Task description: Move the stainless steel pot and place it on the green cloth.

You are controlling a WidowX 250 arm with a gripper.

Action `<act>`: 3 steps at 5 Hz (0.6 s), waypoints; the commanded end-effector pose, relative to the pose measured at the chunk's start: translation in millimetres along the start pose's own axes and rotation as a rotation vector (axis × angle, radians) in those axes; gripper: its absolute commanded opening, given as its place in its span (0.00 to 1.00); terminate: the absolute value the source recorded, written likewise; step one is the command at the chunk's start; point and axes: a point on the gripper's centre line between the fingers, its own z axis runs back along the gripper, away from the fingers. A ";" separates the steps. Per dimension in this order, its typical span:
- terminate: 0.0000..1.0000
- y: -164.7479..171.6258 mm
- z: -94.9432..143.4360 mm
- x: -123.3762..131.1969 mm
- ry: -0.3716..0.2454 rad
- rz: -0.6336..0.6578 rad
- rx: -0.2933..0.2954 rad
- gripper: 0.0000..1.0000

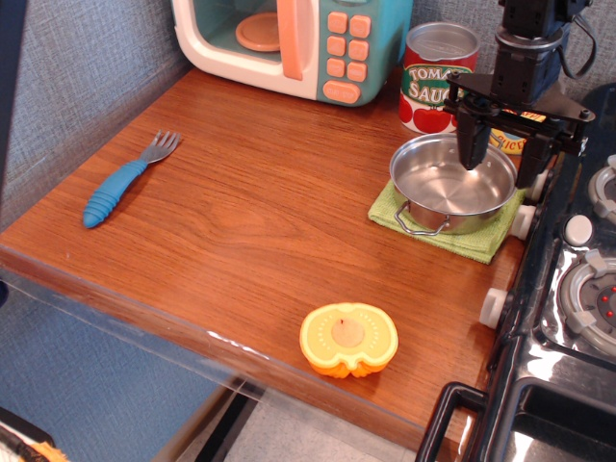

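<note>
The stainless steel pot (450, 181) is shallow, shiny and round, with a wire loop handle at its front. It sits upright on the green cloth (476, 241), which shows around its front and right sides. My gripper (500, 159) hangs above the pot's right rim with its two black fingers spread apart. One finger is over the pot's inside, the other is outside the rim. It holds nothing.
A tomato sauce can (438, 77) and another can stand just behind the pot. A toy microwave (289, 43) is at the back. A blue fork (125, 180) lies at the left, an orange toy (348, 339) near the front edge. A black stove (568, 289) borders the right.
</note>
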 end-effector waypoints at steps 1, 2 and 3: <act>0.00 25.5 111.9 -25.7 -0.261 0.120 -0.051 1.00; 0.00 54.5 123.6 -56.2 -0.229 0.198 -0.004 1.00; 0.00 69.0 113.4 -69.6 -0.154 0.166 0.038 1.00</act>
